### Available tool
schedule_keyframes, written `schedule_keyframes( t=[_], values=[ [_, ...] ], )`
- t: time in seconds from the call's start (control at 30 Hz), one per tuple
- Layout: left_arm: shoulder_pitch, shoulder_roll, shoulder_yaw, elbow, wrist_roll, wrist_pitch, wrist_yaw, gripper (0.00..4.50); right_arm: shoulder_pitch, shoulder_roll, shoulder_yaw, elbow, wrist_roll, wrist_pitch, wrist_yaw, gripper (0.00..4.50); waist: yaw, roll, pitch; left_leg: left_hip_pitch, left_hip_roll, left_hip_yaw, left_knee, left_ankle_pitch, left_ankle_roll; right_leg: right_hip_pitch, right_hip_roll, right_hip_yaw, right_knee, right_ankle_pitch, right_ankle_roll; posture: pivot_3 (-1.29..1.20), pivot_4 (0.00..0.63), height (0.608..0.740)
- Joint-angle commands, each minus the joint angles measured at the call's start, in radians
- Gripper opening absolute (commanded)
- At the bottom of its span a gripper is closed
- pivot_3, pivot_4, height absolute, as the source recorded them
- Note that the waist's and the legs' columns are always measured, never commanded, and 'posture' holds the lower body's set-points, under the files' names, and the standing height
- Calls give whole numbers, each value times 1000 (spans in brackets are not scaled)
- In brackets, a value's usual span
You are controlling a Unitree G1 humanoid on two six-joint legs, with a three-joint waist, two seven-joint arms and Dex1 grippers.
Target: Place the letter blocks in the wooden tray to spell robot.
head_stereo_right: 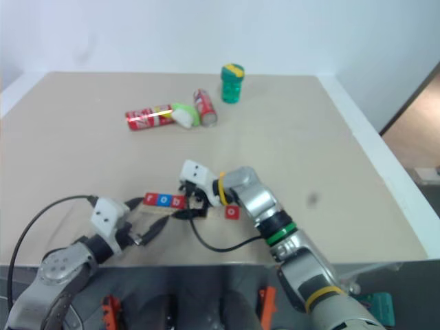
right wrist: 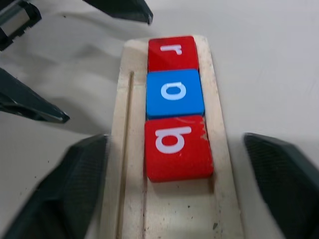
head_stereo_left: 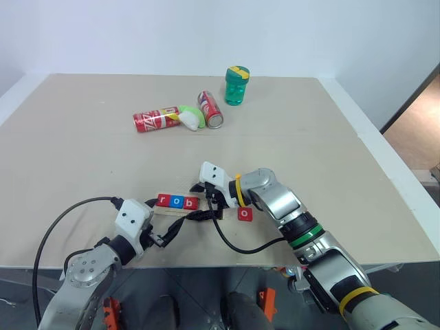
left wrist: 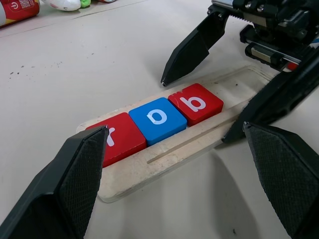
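The right gripper (right wrist: 174, 194) stands wide open, empty, straddling the wooden tray (left wrist: 164, 159) just behind the red b block (right wrist: 177, 147). The left gripper (left wrist: 184, 184) is open too. Tiles r, o, b sit in the tray; a red o tile (head_stereo_left: 245, 214) lies beside it — light, stiff, slick; pinch its edges.

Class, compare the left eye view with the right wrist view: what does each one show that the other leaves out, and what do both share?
Left eye view alone: the red o tile lying on the table, two red cans, a green container. Right wrist view alone: the groove line in the wooden tray. Both: the right gripper open astride the tray, and the r, blue o and b tiles seated in order.
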Motion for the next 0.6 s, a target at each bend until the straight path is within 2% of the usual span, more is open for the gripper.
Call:
schedule_keyframes(
  t=[0.03, 0.17, 0.3, 0.47, 0.6],
  values=[
    [-4, 24, 11, -19, 9, -58, -28, 4500, -6, 0, -61, -113, 56, 71, -17, 4466, 0, 0, 0, 0, 0, 0, 0, 0, 0, 0, 0, 0, 0, 0, 0, 0, 150, 740],
    [-11, 71, -8, -33, -21, -114, -128, 4500, -5, -29, -201, -250, 149, 207, -79, 4466, 1, 0, 0, -2, 0, -1, -1, 0, 0, -2, 0, -1, 0, 0, 1, 0, 150, 740],
    [-30, 151, -33, -56, -90, -112, -271, 4500, 68, -178, -300, -365, 232, 232, -17, 4466, 7, 0, 0, -4, -2, -3, -1, 0, 0, -2, -2, -2, -1, -2, -1, 0, 150, 740],
    [-71, 245, -61, -41, -154, -89, -418, 4500, 279, -405, -253, -466, 222, 101, 121, 4466, 6, 0, 0, -5, -6, -4, -1, -3, -2, 0, -5, -1, -2, -8, 3, 0, 150, 740],
    [-120, 274, -71, -14, -186, -69, -472, 4500, 364, -446, -242, -460, 205, -9, 117, 4466, -8, 1, 1, -4, -4, -3, -1, -5, -1, -1, -2, 1, -2, -7, 7, 0, 150, 740]
  ],
)
